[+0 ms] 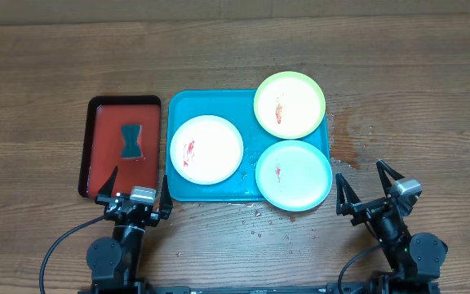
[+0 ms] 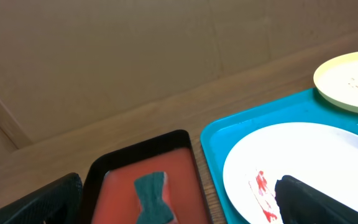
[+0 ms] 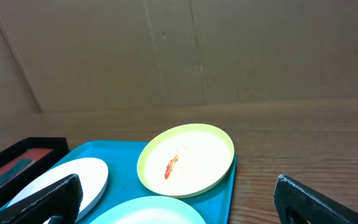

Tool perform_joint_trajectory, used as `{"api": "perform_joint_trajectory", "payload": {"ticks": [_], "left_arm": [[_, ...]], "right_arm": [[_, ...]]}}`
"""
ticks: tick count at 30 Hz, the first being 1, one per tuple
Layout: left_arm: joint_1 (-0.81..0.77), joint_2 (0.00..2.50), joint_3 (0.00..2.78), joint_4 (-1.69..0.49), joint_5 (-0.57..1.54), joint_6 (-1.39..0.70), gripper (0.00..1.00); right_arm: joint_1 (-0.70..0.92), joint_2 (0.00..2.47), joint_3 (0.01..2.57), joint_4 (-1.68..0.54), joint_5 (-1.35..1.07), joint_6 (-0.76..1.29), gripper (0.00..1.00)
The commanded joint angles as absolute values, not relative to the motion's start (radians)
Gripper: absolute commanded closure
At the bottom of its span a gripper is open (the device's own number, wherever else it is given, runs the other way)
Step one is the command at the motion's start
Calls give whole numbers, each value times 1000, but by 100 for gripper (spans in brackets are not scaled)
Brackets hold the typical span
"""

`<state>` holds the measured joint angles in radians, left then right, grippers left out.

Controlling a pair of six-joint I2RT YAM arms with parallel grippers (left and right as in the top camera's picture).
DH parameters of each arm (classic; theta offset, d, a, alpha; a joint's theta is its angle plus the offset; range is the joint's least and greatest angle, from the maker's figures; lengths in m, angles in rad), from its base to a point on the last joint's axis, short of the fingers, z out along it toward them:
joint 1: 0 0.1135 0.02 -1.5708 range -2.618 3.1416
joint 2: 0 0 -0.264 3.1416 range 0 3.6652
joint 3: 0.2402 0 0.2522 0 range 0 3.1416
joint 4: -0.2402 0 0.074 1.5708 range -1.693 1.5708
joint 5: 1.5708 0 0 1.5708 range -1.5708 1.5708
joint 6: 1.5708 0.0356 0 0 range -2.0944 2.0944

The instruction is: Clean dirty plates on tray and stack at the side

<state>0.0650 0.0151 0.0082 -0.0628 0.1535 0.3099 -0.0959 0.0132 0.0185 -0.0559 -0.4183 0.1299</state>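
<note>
A turquoise tray (image 1: 188,108) holds three plates, each with a red smear: a white plate (image 1: 206,149) at the left, a yellow-green plate (image 1: 290,104) at the back right, a mint-blue plate (image 1: 294,175) at the front right. My left gripper (image 1: 135,186) is open and empty near the table's front edge, at the front end of the red tray. My right gripper (image 1: 369,184) is open and empty, right of the mint-blue plate. The left wrist view shows the white plate (image 2: 316,155) and the yellow-green plate (image 2: 353,78). The right wrist view shows the yellow-green plate (image 3: 188,158), the white plate (image 3: 73,177) and the mint-blue plate (image 3: 151,211).
A red black-rimmed tray (image 1: 104,122) stands left of the turquoise tray with a dark teal sponge (image 1: 133,141) on it; the sponge also shows in the left wrist view (image 2: 153,198). Water drops (image 1: 259,222) lie on the wood in front of the turquoise tray.
</note>
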Motion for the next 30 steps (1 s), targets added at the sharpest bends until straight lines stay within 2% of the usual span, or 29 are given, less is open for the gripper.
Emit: {"api": "perform_joint_trajectory", "payload": {"ticks": [1,20,25,30], "left_arm": [[58,9,5,-64,150,299,0],[58,9,5,-64,147,300,0],[59,9,5,-75,38,300,0],[59,9,5,-75,33,300,0]], "right_arm": [[-96,8,8,-54,-412,126,0],[-96,8,8,-54,-384,126,0],[-96,8,8,-54,-397,126,0],[-96,8,8,-54,-397,126,0]]}}
